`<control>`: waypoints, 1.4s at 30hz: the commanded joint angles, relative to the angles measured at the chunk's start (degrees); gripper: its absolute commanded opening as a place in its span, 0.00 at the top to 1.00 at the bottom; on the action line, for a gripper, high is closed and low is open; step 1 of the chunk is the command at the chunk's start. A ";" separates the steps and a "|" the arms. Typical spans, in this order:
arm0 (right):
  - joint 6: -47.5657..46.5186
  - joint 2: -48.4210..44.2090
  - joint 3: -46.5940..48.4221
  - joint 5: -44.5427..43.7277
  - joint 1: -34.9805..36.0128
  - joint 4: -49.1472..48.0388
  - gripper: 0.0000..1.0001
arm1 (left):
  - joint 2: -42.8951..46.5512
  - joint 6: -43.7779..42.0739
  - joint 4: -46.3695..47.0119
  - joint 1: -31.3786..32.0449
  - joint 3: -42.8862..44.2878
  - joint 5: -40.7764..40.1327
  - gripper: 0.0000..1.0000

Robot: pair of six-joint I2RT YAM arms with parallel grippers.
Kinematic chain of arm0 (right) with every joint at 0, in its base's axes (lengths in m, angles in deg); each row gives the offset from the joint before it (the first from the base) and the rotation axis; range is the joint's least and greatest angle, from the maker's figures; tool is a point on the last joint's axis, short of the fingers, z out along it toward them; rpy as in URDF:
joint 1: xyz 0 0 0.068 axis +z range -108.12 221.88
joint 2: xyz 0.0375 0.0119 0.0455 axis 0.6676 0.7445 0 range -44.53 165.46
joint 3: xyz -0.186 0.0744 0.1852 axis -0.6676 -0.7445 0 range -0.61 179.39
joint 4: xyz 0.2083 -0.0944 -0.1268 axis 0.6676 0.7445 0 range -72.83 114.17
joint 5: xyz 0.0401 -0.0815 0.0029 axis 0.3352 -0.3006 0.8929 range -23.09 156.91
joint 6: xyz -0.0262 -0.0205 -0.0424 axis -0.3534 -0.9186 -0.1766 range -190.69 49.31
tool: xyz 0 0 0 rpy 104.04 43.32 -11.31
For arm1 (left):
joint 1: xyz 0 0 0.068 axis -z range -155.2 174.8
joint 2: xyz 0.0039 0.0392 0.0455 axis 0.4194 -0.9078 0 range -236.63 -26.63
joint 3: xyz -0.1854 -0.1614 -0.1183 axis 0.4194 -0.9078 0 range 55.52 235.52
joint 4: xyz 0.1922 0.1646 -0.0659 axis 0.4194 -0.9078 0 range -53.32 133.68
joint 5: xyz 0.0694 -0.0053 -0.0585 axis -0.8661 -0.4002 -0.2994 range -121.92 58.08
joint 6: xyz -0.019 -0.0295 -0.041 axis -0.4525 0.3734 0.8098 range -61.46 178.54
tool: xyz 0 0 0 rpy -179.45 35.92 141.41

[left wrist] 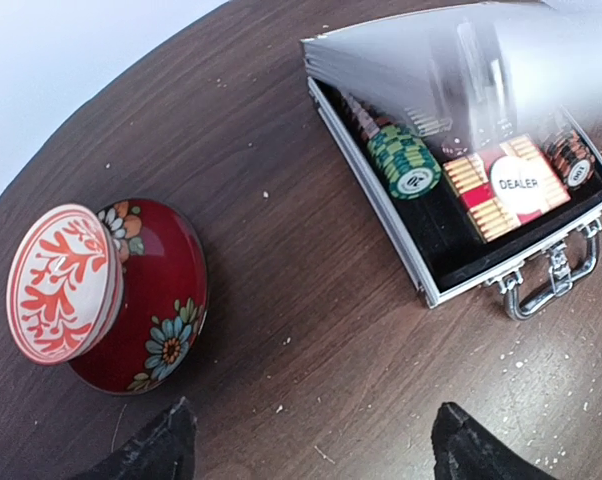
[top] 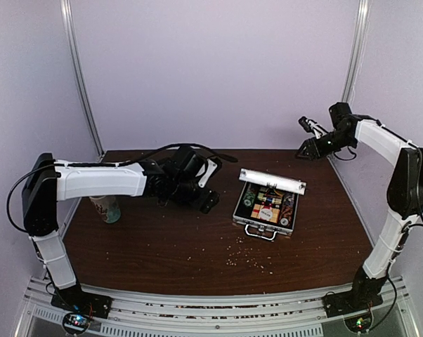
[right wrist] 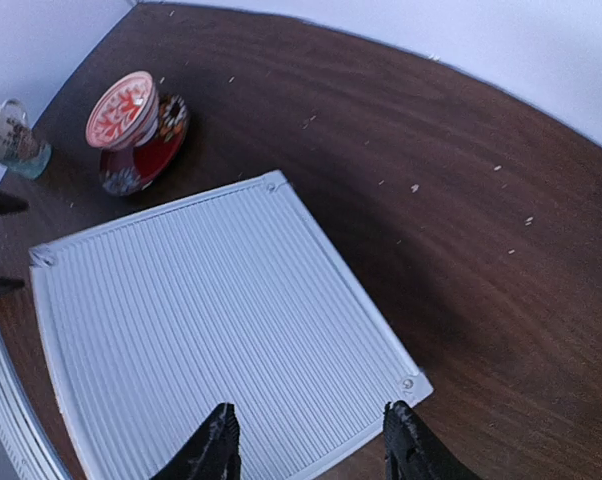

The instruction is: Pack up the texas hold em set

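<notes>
- At the left of the overhead view, the patterned paper cup [top: 106, 208] is standing on the dark table [top: 162, 246], just beneath the left arm's white link
- The left gripper [left wrist: 316, 455] is hanging above the table with its jaws spread wide and nothing between them; its black fingertips [left wrist: 171, 445] are showing at the bottom edge of its wrist view
- At the left of that wrist view, the red-white bowl [left wrist: 66, 280] is sitting on its floral saucer [left wrist: 161, 300]
- Right of centre in the overhead view, the silver briefcase [top: 264, 210] is lying on the table with its lid [top: 271, 181] raised and its handle [left wrist: 551, 285] pointing toward the near edge
- Inside it, green-white poker chips [left wrist: 406, 165] are lying at the left, the red-yellow card box [left wrist: 481, 190] is lying beside them, and the white disc [left wrist: 518, 183] marked DEALER is resting on the box
- At the upper right of the overhead view, the right gripper [right wrist: 309, 445] is hovering well apart from the case, jaws parted and empty, its camera looking onto the lid's ribbed outside
</notes>
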 commanded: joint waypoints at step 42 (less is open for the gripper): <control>0.74 1.72 -27.41 -9.10 6.02 -15.58 0.18 | -21.25 14.72 31.27 7.36 4.14 31.88 0.09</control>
